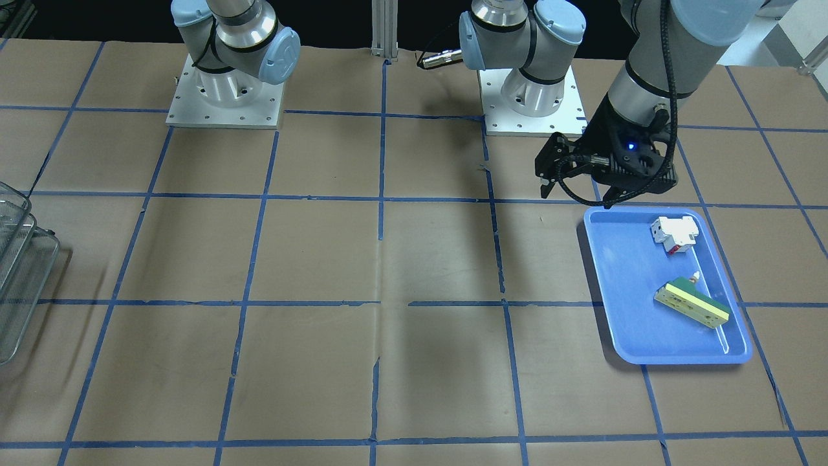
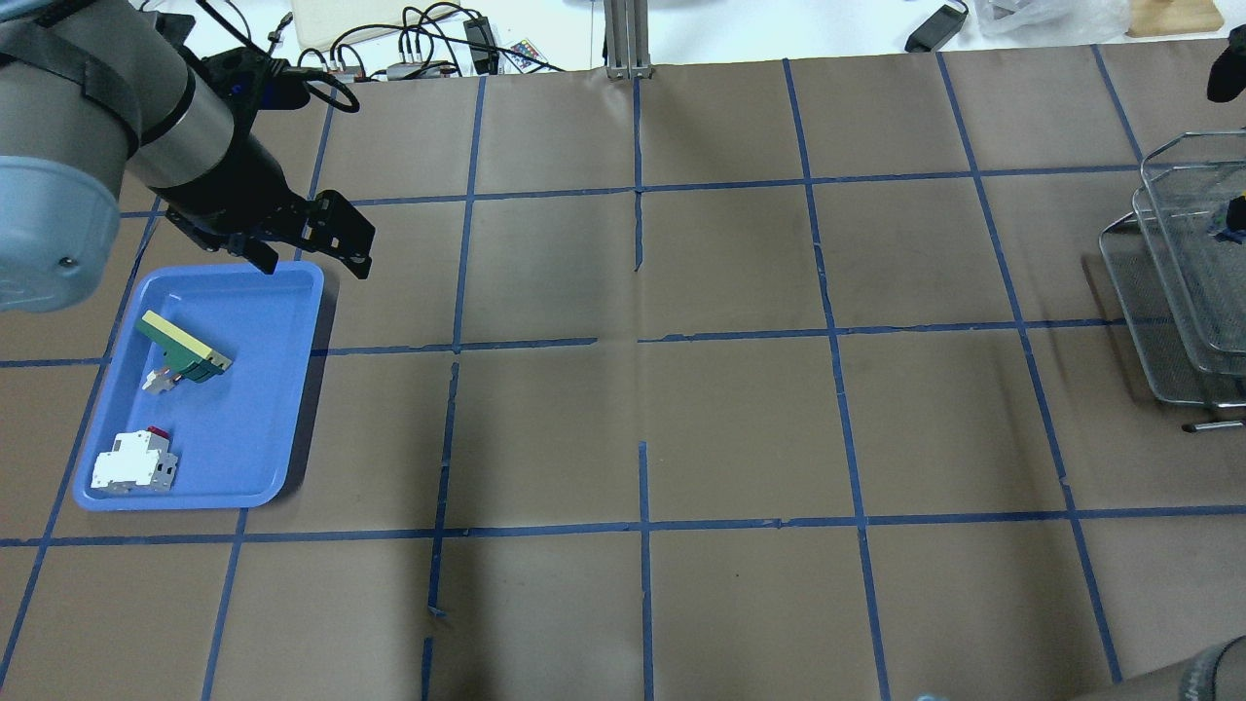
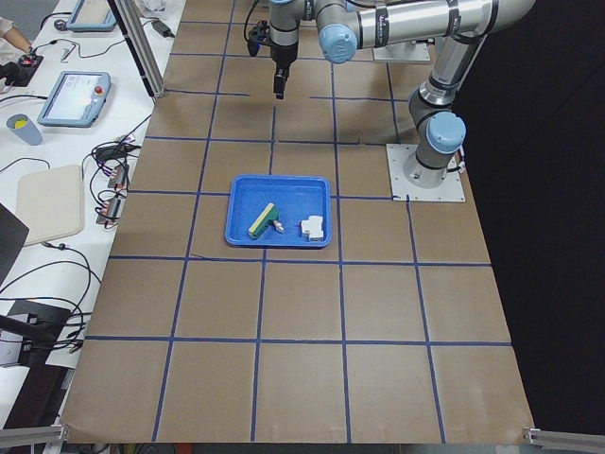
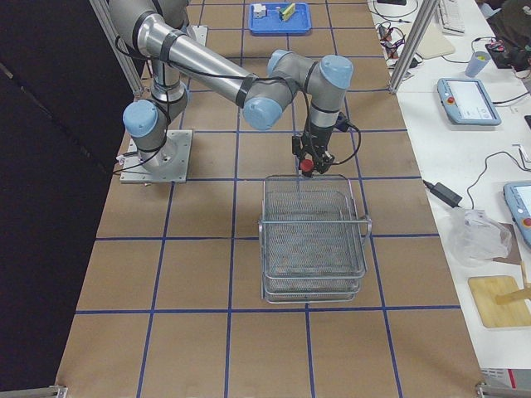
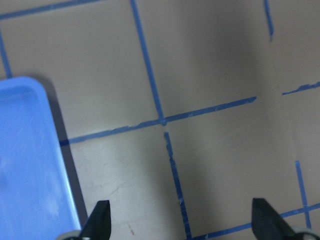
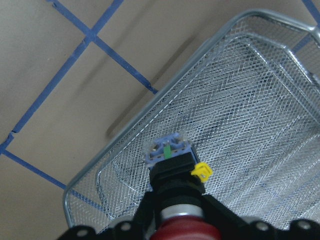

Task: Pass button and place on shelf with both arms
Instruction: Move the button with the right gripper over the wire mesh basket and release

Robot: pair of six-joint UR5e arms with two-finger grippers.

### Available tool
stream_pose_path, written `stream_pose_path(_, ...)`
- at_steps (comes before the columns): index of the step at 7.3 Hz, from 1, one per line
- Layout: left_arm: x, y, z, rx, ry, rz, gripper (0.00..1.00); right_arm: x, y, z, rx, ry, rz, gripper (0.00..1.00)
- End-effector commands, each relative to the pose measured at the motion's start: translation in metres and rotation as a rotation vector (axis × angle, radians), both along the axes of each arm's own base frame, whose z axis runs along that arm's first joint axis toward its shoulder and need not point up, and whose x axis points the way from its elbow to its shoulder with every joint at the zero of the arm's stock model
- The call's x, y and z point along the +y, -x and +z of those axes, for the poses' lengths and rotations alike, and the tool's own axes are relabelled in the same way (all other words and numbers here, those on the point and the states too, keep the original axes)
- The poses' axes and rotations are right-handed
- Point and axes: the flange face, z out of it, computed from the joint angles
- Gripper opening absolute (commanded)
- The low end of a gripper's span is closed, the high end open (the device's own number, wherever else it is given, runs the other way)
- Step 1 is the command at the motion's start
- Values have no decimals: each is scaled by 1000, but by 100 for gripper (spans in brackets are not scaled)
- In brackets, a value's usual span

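Observation:
My right gripper (image 6: 181,222) is shut on the button (image 6: 172,180). The button's red head sits between the fingers and its black body points down, with green and yellow marks at its tip. It hangs over the near end of the wire mesh shelf (image 6: 260,115). In the exterior right view the right gripper (image 4: 306,166) holds the button just above the shelf's (image 4: 314,236) top level. My left gripper (image 1: 577,194) is open and empty, above the table by the robot-side corner of the blue tray (image 1: 621,291). Its fingers (image 5: 100,217) frame bare table.
The blue tray (image 2: 253,389) holds a white-and-red switch (image 2: 134,465) and a green-and-cream block (image 2: 183,347). The shelf (image 2: 1183,282) stands at the table's far right end. Brown paper with blue tape lines covers the table between them. Both arm bases stand at the table's robot side.

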Motion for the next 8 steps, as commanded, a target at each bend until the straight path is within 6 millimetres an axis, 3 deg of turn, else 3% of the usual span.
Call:
stream_pose_path(1, 10, -2, 24, -25, 30, 89, 100, -1, 8, -9, 18, -30, -3, 0)
stream_pose_path(3, 15, -1, 30, -20, 34, 161, 100, -2, 8, -12, 17, -28, -5, 0)
stream_pose_path(5, 17, -2, 31, -21, 35, 171, 100, -4, 9, -19, 12, -41, -7, 6)
stream_pose_path(6, 18, -1, 30, -21, 26, 171, 100, -5, 10, -26, 3, -52, -7, 16)
stream_pose_path(7, 20, -1, 29, -21, 26, 169, 100, -5, 10, -25, 3, -50, -5, 17)
stream_pose_path(8, 21, -1, 28, -21, 25, 169, 100, -5, 11, -25, 2, -51, -7, 28)
